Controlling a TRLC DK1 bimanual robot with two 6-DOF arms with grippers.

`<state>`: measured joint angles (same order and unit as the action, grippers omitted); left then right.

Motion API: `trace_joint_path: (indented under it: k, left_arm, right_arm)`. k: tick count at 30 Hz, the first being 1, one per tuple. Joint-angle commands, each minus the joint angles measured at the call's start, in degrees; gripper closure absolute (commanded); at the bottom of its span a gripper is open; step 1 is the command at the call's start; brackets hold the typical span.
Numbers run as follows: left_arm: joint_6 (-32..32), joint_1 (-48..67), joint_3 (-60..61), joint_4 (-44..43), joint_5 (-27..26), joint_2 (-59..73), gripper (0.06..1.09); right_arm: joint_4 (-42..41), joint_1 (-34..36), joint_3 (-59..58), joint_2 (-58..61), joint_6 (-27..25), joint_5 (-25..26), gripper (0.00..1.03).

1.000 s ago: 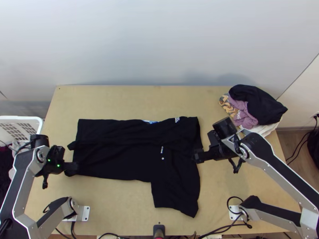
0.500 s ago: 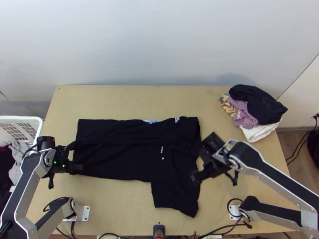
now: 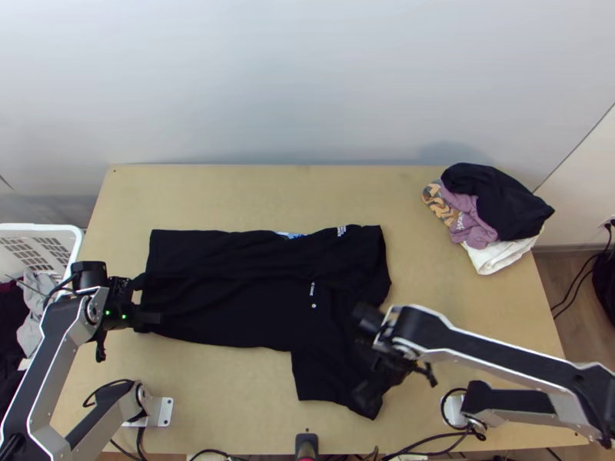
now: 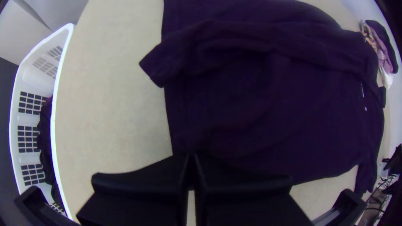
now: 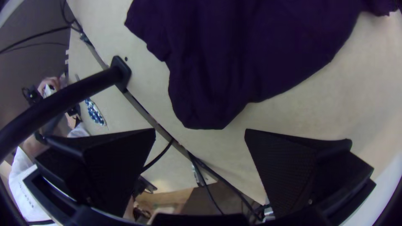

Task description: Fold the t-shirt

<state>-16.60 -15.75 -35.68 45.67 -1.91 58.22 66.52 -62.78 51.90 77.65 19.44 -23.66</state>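
Top view: the left hand (image 3: 159,317) sits low at the hem end of the black t-shirt (image 3: 231,307), near its closer corner, and in the left wrist view its two fingers (image 4: 142,184) are together at the tips over that corner; I cannot tell whether any cloth is pinched between them. The right hand (image 3: 364,396) is over the sleeve (image 3: 319,380) that points to the near edge, and the right wrist view has its fingers (image 5: 289,167) wide apart, with nothing between them but tabletop (image 3: 231,192) farther below. The t-shirt lies across the tabletop, hem to the left and shoulders to the right, its far side folded over lengthwise, and a pointed end of that folded layer sticks out past the hem. Small white lettering shows on it, and a bit of blue at its far edge. Farther out, a pile of clothes (image 3: 500,203), black, purple, patterned and white, sits at the far right corner. Off the left side stands a white basket (image 3: 46,227) with dark and grey clothes in it, and black cables (image 3: 430,444) run along the near edge
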Motion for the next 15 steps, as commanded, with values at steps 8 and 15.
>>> trace_joint_path:
  k: [8,15]
  left_arm:
    - [0.87,-0.95,-1.58,-0.14,-0.02,0.06,1.04]
    - [1.57,-0.95,-1.85,-0.32,-0.02,1.29,1.04]
  right_arm:
    - [-6.76,-6.74,-2.94,8.31,-0.46,-0.33,0.14]
    - [-11.68,-6.65,-4.53,7.43,-0.37,-0.16,0.80]
